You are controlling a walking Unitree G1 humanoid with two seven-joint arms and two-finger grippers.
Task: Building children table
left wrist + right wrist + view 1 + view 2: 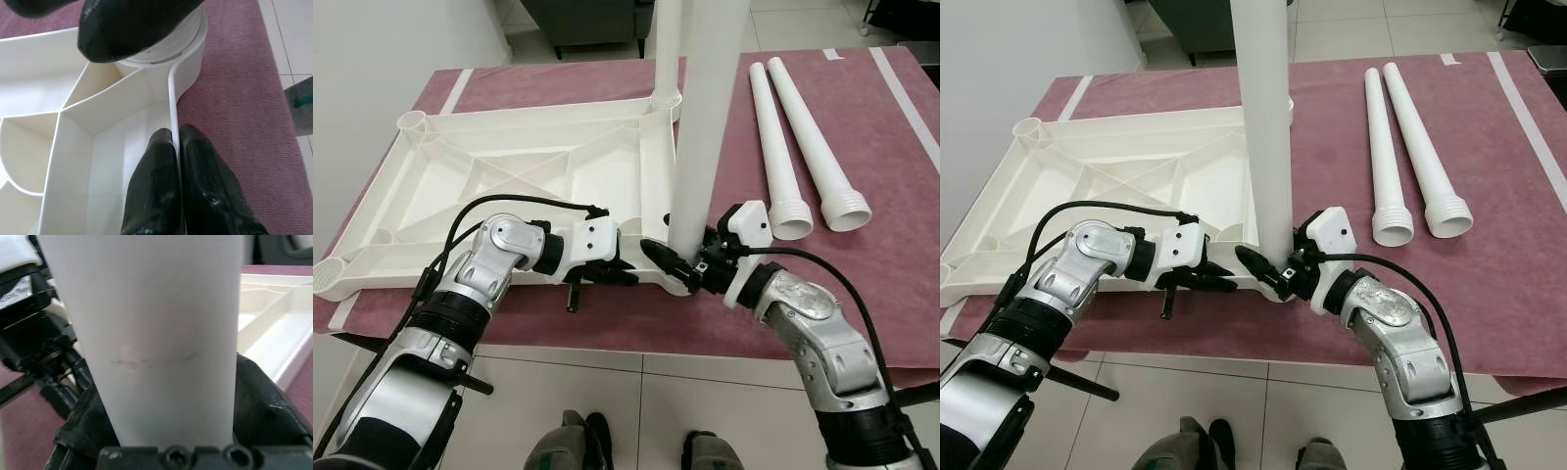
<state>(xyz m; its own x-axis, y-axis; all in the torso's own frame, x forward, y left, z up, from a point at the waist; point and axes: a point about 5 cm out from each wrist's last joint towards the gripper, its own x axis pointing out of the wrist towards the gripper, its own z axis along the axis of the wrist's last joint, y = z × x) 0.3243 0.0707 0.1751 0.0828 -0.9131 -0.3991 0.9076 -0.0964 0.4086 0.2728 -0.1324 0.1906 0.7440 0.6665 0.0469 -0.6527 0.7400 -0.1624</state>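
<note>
Right gripper [1268, 266] pinching upright table leg [1266, 147] at tabletop's near corner socket. Left gripper [625, 277] clamping near rim of upturned white tabletop [509, 176] on maroon mat [862, 284]. Farther right, two spare legs [803, 147] lying side by side.

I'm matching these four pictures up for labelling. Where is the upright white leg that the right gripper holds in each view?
Left eye view: upright leg right of centre, its base at the tabletop's near right corner.
Right eye view: upright leg at centre.
Left wrist view: its base behind a black finger.
Right wrist view: leg between the black fingers.
Shared landmark: white ribbed tabletop.
</note>
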